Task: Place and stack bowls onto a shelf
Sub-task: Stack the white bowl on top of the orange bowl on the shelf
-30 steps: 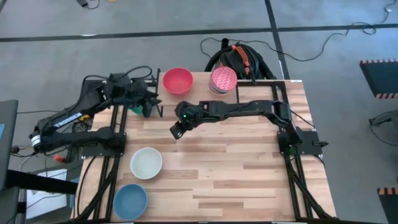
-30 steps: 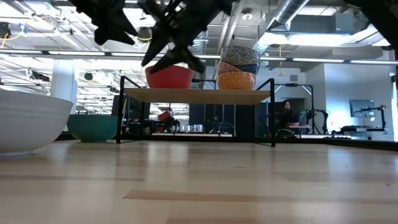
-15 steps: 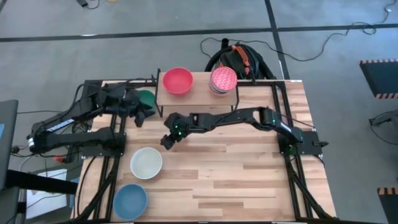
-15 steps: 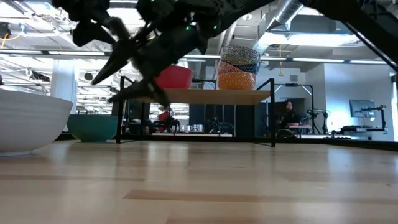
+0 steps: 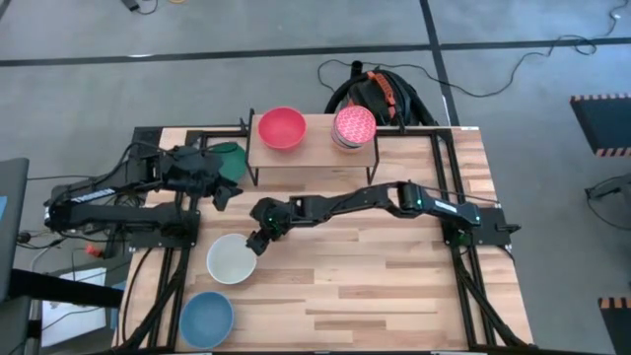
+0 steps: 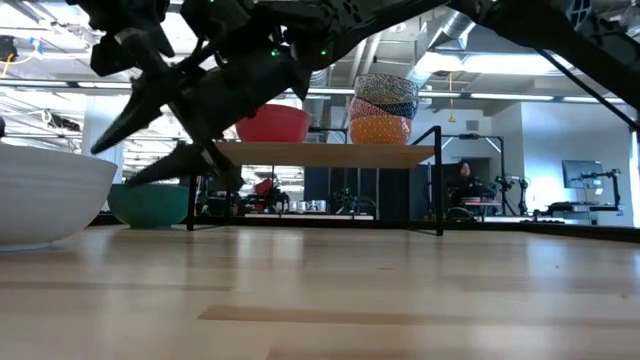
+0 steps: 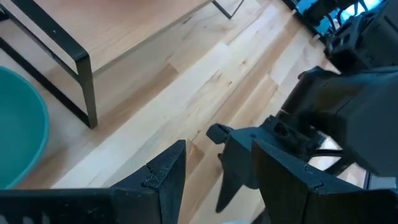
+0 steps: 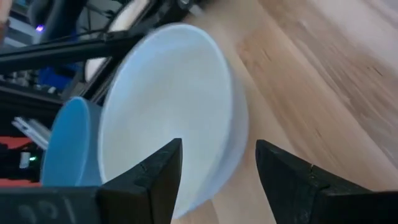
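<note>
A wooden desk (image 5: 394, 286) seen from above, with two dark robot arms reaching in from either side. The shelf (image 5: 314, 150), a low light-wood board on black legs, stands at the far edge of the desk. On it sit a red bowl (image 5: 281, 127) at the left and a stack topped by a pink speckled bowl (image 5: 354, 125) at the right; the level view shows that stack as three bowls, the lowest orange speckled (image 6: 379, 130). A green bowl (image 5: 231, 158) rests on the desk just left of the shelf. A cream-white bowl (image 5: 233, 258) sits near the left edge, and a blue bowl (image 5: 206, 318) lies nearer still, at the near-left corner.

The right gripper (image 5: 258, 237) stretches across the desk to the cream-white bowl's far rim, its fingers (image 8: 152, 174) spread apart with the rim between them, holding nothing. The left gripper (image 5: 223, 193) hangs beside the green bowl, its fingers (image 7: 168, 171) released and empty.
</note>
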You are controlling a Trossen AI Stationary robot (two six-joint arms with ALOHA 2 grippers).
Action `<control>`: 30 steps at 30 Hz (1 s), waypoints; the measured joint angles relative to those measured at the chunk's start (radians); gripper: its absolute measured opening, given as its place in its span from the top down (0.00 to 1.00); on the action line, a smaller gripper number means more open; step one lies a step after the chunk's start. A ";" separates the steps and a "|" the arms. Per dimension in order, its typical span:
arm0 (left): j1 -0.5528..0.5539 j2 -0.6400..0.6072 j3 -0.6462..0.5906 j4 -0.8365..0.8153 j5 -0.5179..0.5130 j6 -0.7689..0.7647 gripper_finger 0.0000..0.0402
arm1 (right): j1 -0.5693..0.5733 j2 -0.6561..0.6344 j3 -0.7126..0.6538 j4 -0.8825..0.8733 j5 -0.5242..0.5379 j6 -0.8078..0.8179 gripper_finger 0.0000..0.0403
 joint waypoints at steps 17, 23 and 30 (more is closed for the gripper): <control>-0.119 0.001 0.000 -0.002 -0.157 -0.067 0.59 | -0.004 0.001 0.001 -0.177 0.096 -0.014 0.54; -0.124 0.000 0.000 0.006 -0.183 -0.069 0.59 | -0.008 0.000 0.002 -0.137 0.093 -0.037 0.67; -0.124 0.000 0.000 0.009 -0.243 -0.035 0.59 | -0.018 0.000 0.001 -0.166 0.091 -0.105 0.93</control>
